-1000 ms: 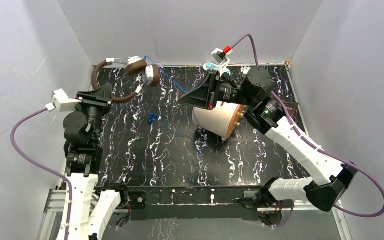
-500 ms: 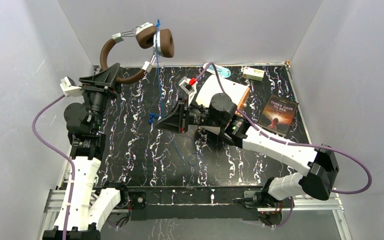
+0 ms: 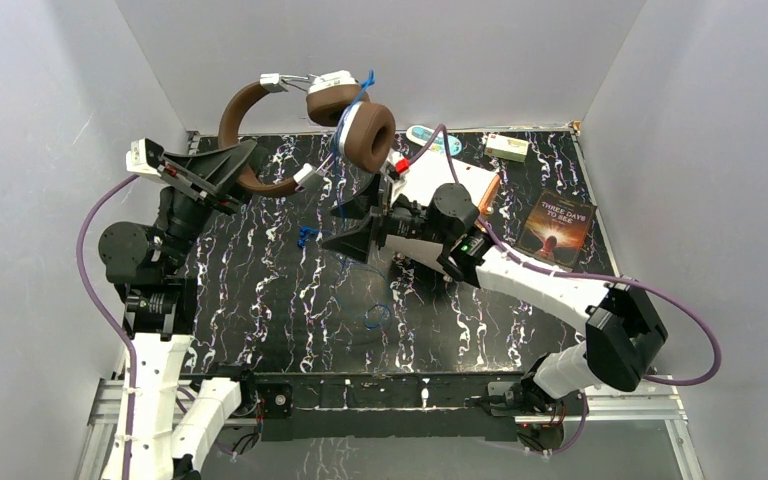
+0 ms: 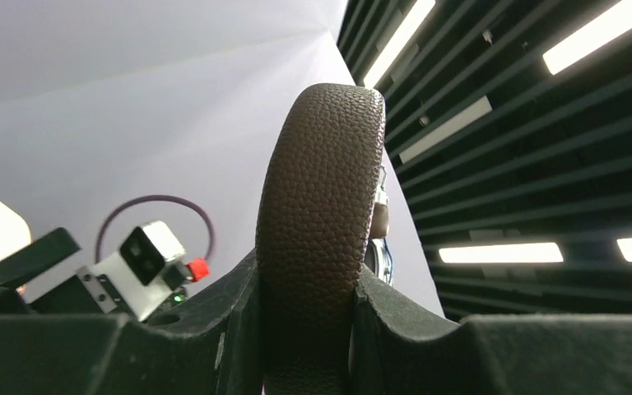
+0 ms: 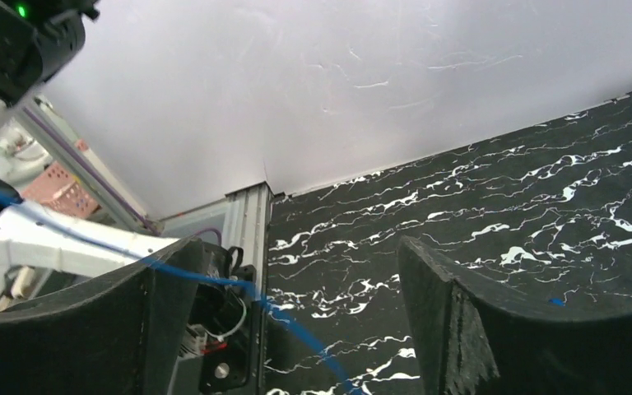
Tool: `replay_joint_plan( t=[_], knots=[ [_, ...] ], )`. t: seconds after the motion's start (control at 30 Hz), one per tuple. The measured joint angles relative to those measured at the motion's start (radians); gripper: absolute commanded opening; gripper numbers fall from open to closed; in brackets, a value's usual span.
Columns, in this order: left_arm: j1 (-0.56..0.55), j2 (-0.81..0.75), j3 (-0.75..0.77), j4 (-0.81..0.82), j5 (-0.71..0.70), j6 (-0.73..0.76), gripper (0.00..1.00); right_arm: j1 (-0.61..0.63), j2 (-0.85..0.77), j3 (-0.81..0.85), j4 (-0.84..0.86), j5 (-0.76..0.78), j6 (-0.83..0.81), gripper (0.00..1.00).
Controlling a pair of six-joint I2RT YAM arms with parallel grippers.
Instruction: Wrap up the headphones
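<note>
The brown headphones [image 3: 243,103] hang high over the back left of the table. My left gripper [image 3: 247,163] is shut on their padded headband [image 4: 321,206], which fills the gap between the jaws in the left wrist view. The thin blue cable [image 3: 345,125] is looped around the two ear cups, which sit close together; a small coil of it [image 3: 375,318] lies on the table. My right gripper [image 3: 352,226] stands open just below the cups. In the right wrist view the cable [image 5: 214,280] crosses the left finger [image 5: 156,329] and runs down loose between the wide jaws [image 5: 296,288].
Behind the right arm lies a large cream cylinder [image 3: 452,180] on its side. A book [image 3: 557,225] lies at the right, with a small white box [image 3: 507,147] and a light blue item [image 3: 423,134] along the back edge. White walls enclose the black marbled table [image 3: 280,300].
The left arm lifted the headphones higher and to the right. The right gripper came down from the back toward the table's middle, then opened and let go of the cable.
</note>
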Motion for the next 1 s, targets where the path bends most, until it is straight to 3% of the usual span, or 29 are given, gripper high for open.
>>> replay_joint_plan(
  t=[0.27, 0.5, 0.57, 0.67, 0.77, 0.9, 1.0],
  knots=[
    [0.000, 0.005, 0.038, 0.029, 0.071, -0.049, 0.00, -0.003, 0.008, -0.105, 0.116, -0.066, -0.063, 0.98],
    [0.000, 0.008, 0.048, 0.129, 0.111, -0.121, 0.00, -0.004, 0.043, -0.129, 0.262, -0.134, -0.051, 0.91],
    [0.000, 0.009, 0.055, 0.152, 0.121, -0.136, 0.00, -0.004, 0.065, -0.129, 0.273, -0.136, -0.049, 0.81],
    [0.000, 0.019, 0.071, 0.204, 0.146, -0.161, 0.00, -0.009, 0.086, -0.132, 0.279, -0.139, -0.045, 0.50],
    [0.000, 0.047, 0.106, 0.289, 0.203, -0.186, 0.00, -0.039, 0.093, -0.132, 0.279, -0.154, -0.018, 0.30],
    [0.000, 0.074, 0.179, 0.349, 0.369, -0.166, 0.00, -0.152, 0.082, -0.120, 0.216, -0.203, 0.026, 0.22],
    [0.000, 0.032, 0.222, 0.175, 0.523, -0.010, 0.00, -0.233, 0.054, -0.022, -0.035, -0.221, -0.029, 0.17]
  ],
)
